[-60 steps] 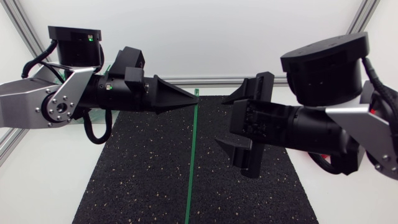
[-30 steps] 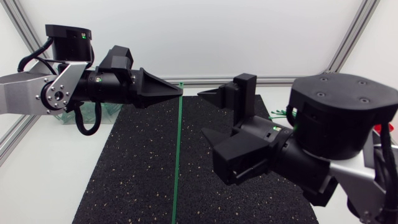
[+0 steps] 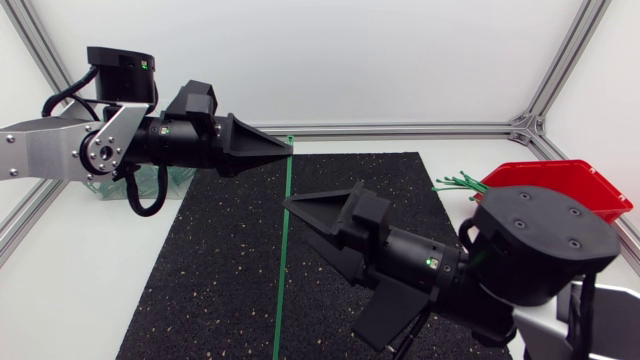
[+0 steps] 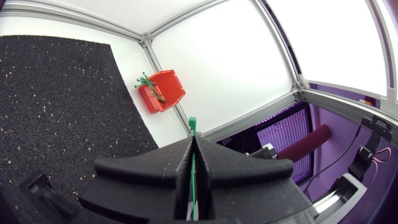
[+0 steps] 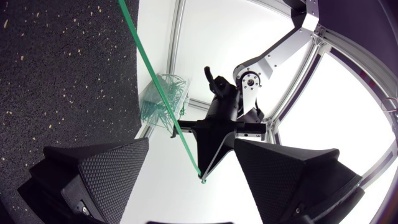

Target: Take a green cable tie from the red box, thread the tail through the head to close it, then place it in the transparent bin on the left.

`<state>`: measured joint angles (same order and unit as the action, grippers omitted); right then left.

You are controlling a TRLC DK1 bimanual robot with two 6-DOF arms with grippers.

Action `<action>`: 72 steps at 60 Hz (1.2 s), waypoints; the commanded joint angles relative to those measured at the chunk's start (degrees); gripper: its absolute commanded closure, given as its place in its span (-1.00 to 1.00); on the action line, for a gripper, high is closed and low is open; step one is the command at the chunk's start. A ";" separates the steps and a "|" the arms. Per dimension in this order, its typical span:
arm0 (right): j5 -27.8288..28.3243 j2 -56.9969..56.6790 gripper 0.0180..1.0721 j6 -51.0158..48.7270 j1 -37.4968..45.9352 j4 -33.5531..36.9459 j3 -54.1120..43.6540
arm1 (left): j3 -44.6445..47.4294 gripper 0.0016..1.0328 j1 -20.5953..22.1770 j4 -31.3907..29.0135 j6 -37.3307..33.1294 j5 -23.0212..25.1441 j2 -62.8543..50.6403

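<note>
The left gripper is hanging over the far part of the black mat, its fingers pressed together on a green cable tie close to one end (a short green stub is poking out past the tips in the left wrist view). The tie's long strip is running toward the near side, over the mat. The right gripper is hovering just right of the strip with its fingers spread wide, gripping nothing. The red box is sitting at the far right with more ties sticking out. The transparent bin is standing at the far left, behind the left arm.
</note>
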<state>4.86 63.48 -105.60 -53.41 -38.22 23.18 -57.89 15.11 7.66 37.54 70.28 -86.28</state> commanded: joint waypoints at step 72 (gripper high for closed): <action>19.75 20.01 -0.91 -9.18 3.57 -19.62 -5.78 | -7.24 0.93 -2.99 -3.53 0.52 0.91 -8.11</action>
<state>24.23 81.91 -113.21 -49.39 -56.86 17.98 -63.13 12.80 4.60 37.52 70.28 -93.08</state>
